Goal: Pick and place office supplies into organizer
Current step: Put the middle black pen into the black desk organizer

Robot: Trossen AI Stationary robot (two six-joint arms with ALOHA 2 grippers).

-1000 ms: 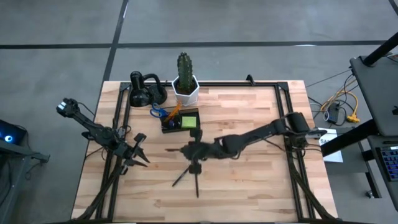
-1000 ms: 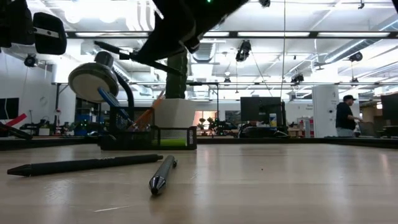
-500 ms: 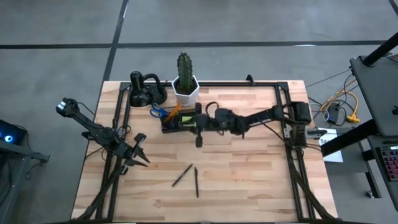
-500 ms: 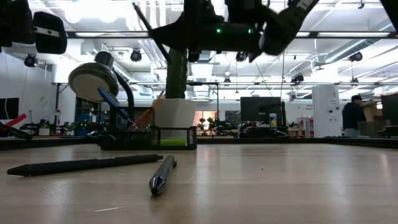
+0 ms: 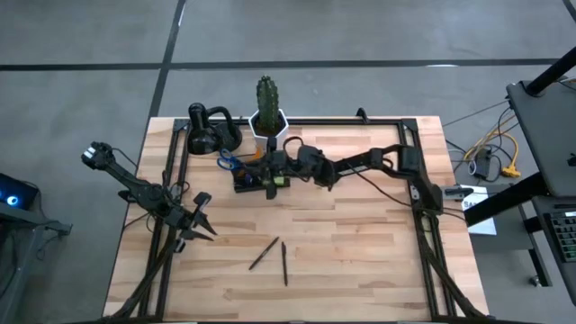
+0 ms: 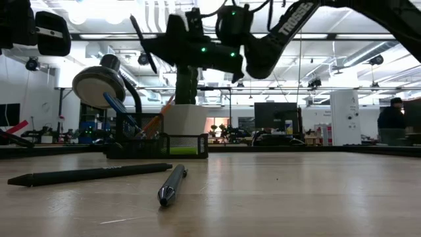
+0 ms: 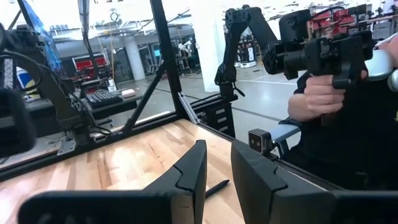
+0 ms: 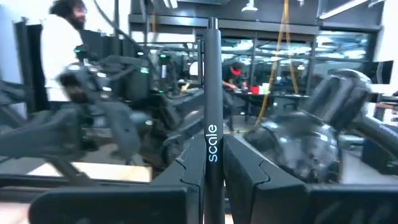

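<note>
Right tool: the right tool [image 5: 268, 176] is over the organizer [image 5: 261, 175] near the counter's far edge, its arm reaching in from the right side; its fingers [image 8: 249, 167] are clamped on a black pen [image 8: 212, 124] marked "scale", which stands up between them in the right wrist view.
Left tool: the left tool [image 5: 200, 223] waits well above the left part of the counter [image 5: 360, 252], well apart from the organizer; its two fingers [image 7: 193, 168] stand a narrow gap apart with nothing between them.
Organizer: a small dark box just in front of the white cactus pot [image 5: 268, 126] and beside the black looped gadget [image 5: 209, 130]; in the low view it sits at the far side [image 6: 158, 145] with slanting sticks rising from it.
Sticky-note pad: a lime-green pad [image 5: 274, 177] lies in the organizer's right part, partly covered by the right tool.
Scissors: the blue handles [image 5: 231, 164] lie at the organizer's left corner, touching it or just beside it; I cannot tell which.
Loose pens: two dark pens [image 5: 264, 254] lie on the bare wood in the counter's near middle, close together in a narrow V, well apart from the organizer; in the low view the nearer pen [image 6: 171, 184] points toward the camera.
Room: a person's hand [image 7: 317, 102] grips a dark handle beyond the counter in the left wrist view.
</note>
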